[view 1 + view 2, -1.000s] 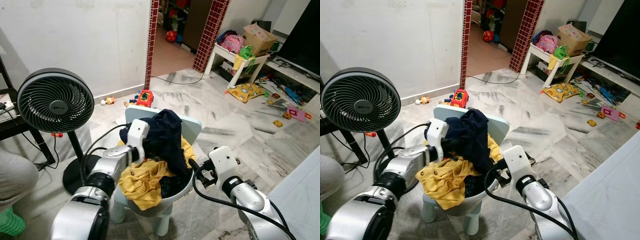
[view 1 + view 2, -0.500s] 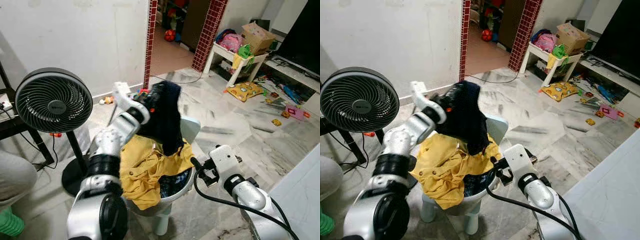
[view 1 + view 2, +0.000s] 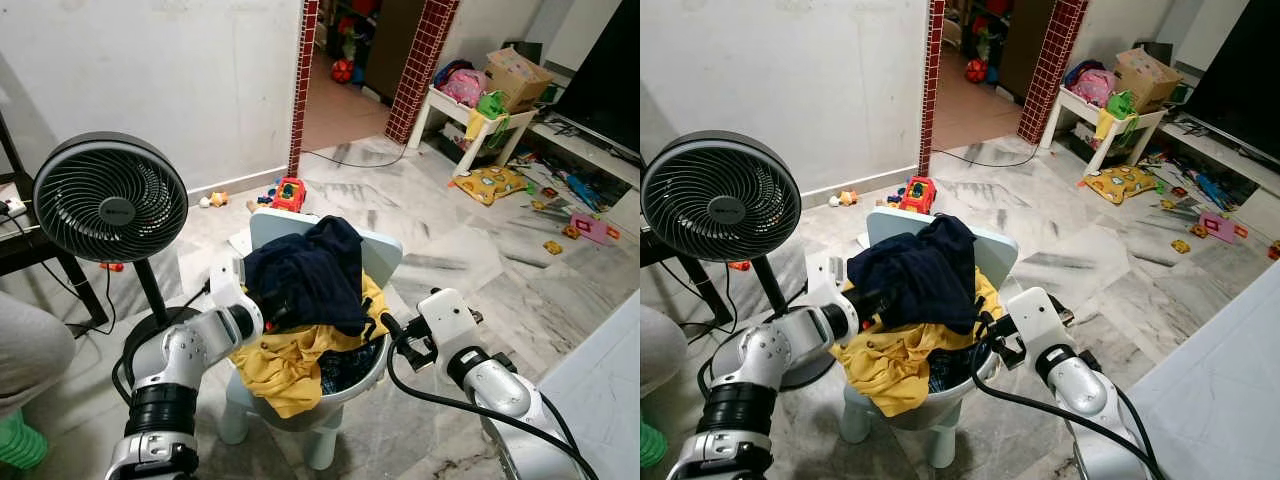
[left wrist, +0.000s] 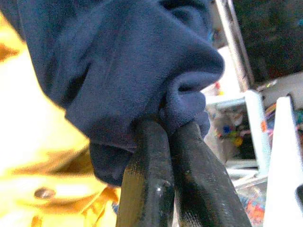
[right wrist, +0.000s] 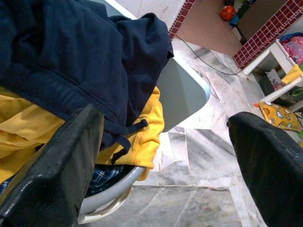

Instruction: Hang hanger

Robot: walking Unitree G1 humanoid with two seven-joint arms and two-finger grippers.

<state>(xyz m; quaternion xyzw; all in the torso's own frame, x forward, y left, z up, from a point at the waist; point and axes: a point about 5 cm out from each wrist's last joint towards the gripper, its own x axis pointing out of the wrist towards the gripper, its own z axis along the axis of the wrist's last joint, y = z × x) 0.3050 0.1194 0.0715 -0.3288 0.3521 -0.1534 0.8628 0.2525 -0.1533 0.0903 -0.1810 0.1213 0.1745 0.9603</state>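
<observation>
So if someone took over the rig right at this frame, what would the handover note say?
Left gripper: shut on the navy garment, at the top of the clothes pile.
Right gripper: open, holding nothing, beside the chair at the pile's right edge.
Things: navy garment lies over the yellow shirt on the small pale chair; checked cloth underneath. No hanger can be made out.
Done: garment gripped.
Left: find the hanger, then hang it.

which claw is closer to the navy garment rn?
Left. The left claw is shut on the navy garment atop the pile. The right claw is open beside the chair, just short of the cloth.
</observation>
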